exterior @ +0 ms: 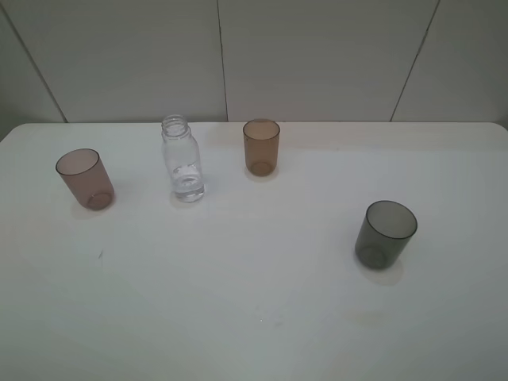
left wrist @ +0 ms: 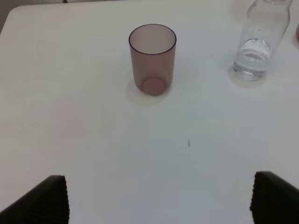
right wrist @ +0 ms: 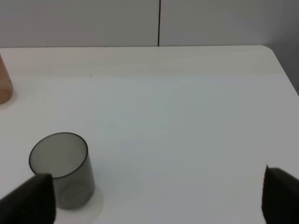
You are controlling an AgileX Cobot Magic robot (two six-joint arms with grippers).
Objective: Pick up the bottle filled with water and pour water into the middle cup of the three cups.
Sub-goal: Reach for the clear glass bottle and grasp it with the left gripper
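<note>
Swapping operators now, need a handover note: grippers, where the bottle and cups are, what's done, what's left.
Left gripper: jaws open, empty, facing the pinkish cup.
Right gripper: jaws open, empty, beside the grey cup.
Bottle: upright, uncapped, some water inside, on the table between the pinkish cup and the amber middle cup.
Done: nothing yet; bottle not grasped, middle cup looks empty.
Left: grasp bottle, pour into middle cup.

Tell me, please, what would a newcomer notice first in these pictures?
First the clear capless bottle, upright near the back of the white table, with some water in its lower part. Three translucent cups stand apart around it: a pinkish-brown cup at its left, an amber cup at its right, and a dark grey cup nearer the front right.
</note>
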